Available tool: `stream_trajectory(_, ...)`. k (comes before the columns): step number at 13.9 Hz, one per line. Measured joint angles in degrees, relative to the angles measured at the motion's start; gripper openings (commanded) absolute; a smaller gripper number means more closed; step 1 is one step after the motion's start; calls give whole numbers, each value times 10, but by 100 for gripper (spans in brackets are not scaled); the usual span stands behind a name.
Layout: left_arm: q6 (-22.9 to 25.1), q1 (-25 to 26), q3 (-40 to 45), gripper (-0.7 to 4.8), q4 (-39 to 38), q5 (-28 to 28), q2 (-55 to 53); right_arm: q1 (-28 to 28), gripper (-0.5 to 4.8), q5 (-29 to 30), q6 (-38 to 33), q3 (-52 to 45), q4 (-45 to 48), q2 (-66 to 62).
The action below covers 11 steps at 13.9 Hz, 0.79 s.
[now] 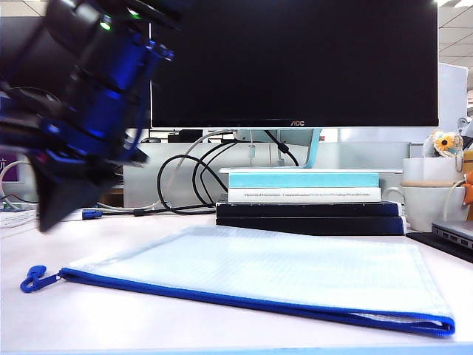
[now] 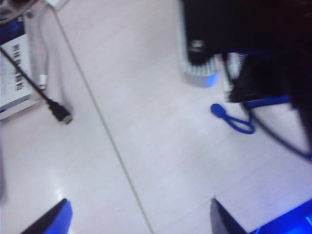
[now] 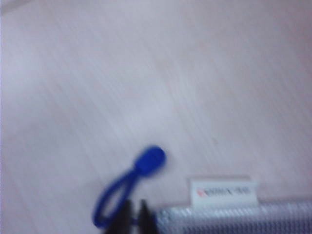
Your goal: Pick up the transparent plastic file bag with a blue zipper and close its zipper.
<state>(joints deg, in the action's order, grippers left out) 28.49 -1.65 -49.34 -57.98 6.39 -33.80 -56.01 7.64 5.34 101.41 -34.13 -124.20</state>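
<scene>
The file bag [image 1: 259, 274] lies flat on the counter [image 1: 111, 318], zipper [image 1: 222, 298] running sideways, its pull [image 3: 129, 183] just beyond the closed, empty right hand [image 3: 131, 214]; the left hand [image 2: 139, 217] hovers open above.

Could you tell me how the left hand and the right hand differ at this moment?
The left hand is open with fingers wide apart; the right hand is shut. The left hand hovers clear above the table, holding nothing; the right hand hovers just above the zipper pull by the file bag.
</scene>
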Motion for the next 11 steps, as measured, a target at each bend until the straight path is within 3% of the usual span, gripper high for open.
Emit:
stream_trajectory(3,0,0,0,375,-1,-4,12,5,154,5,-1,-1,-8,-8)
stream_trajectory(6,0,0,0,372,-2,0,11,-11,148,55,-3,-1,28,-14)
stream_trajectory(11,0,0,0,372,-6,1,11,-20,148,20,-6,-2,42,-48)
